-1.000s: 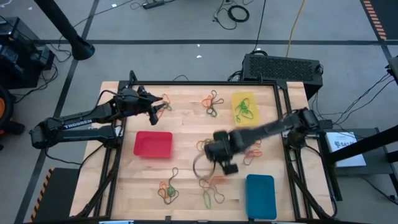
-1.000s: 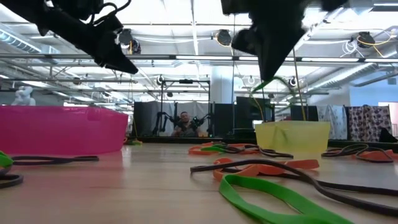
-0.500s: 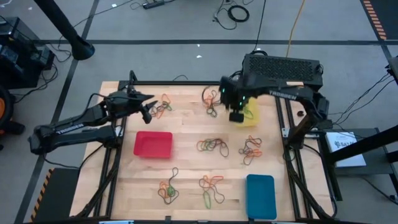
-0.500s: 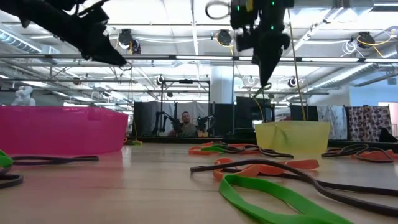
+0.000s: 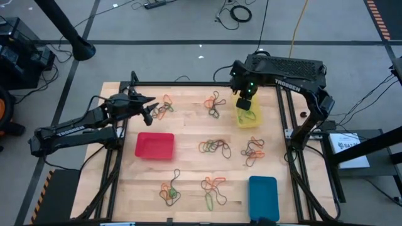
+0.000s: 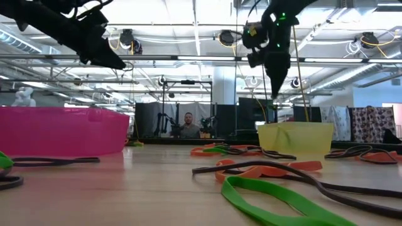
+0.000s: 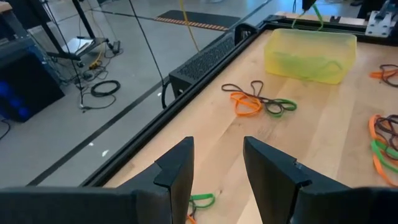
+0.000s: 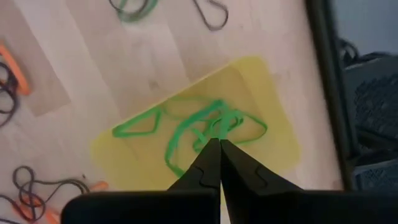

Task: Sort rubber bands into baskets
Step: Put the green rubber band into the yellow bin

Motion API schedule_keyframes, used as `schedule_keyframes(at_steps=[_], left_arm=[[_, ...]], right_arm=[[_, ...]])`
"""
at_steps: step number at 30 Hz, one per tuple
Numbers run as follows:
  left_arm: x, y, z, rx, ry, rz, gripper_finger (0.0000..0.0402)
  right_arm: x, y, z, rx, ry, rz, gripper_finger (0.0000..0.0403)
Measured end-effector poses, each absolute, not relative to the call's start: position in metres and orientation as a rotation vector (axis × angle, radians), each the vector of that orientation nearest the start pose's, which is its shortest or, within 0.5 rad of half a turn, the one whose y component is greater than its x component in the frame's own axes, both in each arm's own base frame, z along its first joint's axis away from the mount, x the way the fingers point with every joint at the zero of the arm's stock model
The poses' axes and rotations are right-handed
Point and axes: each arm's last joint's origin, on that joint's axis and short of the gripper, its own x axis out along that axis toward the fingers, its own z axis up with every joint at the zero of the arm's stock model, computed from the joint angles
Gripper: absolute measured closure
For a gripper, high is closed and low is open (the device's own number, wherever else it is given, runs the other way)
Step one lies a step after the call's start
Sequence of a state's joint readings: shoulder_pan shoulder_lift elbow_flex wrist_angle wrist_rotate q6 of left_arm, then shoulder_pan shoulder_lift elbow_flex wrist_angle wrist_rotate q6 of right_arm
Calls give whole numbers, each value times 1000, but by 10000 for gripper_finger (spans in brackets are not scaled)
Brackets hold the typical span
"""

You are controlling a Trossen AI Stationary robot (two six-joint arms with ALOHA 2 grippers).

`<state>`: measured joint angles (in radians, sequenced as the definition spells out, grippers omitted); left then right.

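My right gripper (image 5: 246, 104) hangs shut over the yellow basket (image 5: 249, 117) at the table's far right, with a green rubber band (image 7: 316, 15) below its fingertips. More green bands (image 8: 186, 134) lie in that basket. My left gripper (image 7: 217, 171) stands open in the air above the far left of the table, near a clump of orange, green and dark bands (image 5: 164, 107), touching nothing. The red basket (image 5: 154, 145) sits at middle left. The blue basket (image 5: 263, 196) sits at the near right. My right gripper pinches the green rubber band by its upper end (image 8: 216, 131) between its two shut fingertips, coming from above and pointing down. The band hangs slack below the fingers over the yellow basket. Whether its lower end rests on the bands in the basket, I cannot tell.
Loose clumps of rubber bands lie on the wooden table: at the far middle (image 5: 215, 104), in the centre (image 5: 215, 147), at the right (image 5: 253, 152) and near the front edge (image 5: 169, 190) (image 5: 213, 191). A black frame edges the table. A black box (image 5: 286, 68) stands beyond the far right corner.
My right gripper, shut all the while, has swung from above the table's middle toward the far edge and right, and now hangs over the yellow basket with the green band dangling below it. My left gripper has drawn back a little toward the table's left edge.
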<state>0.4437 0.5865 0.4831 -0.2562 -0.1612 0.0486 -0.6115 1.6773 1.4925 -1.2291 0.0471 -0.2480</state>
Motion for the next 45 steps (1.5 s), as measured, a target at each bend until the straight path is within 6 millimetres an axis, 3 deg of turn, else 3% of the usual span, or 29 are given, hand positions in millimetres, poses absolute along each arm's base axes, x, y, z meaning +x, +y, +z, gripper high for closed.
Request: schedule_keyframes(at_steps=[4,12,19,25,31,36,45], left_arm=[[126,64,248,-27,376,560,253],[127,62,224,-59,387,531,253],[128,60,222,-78,386,530,253],[127,61,222,-92,376,587,253],[127,62,223,-85,366,616,253],[127,65,228,-64,311,676,253],[127,68,224,-75,349,696,253]], right_arm=[[250,-184,265,224,1476,-360,396],[237,-186,234,248,1554,-393,357],[238,-188,239,256,1535,-403,316],[245,-193,251,250,1469,-438,315],[270,-205,262,386,1116,-644,322],[300,-202,270,394,864,-480,323],[338,-175,219,377,1024,-343,323]])
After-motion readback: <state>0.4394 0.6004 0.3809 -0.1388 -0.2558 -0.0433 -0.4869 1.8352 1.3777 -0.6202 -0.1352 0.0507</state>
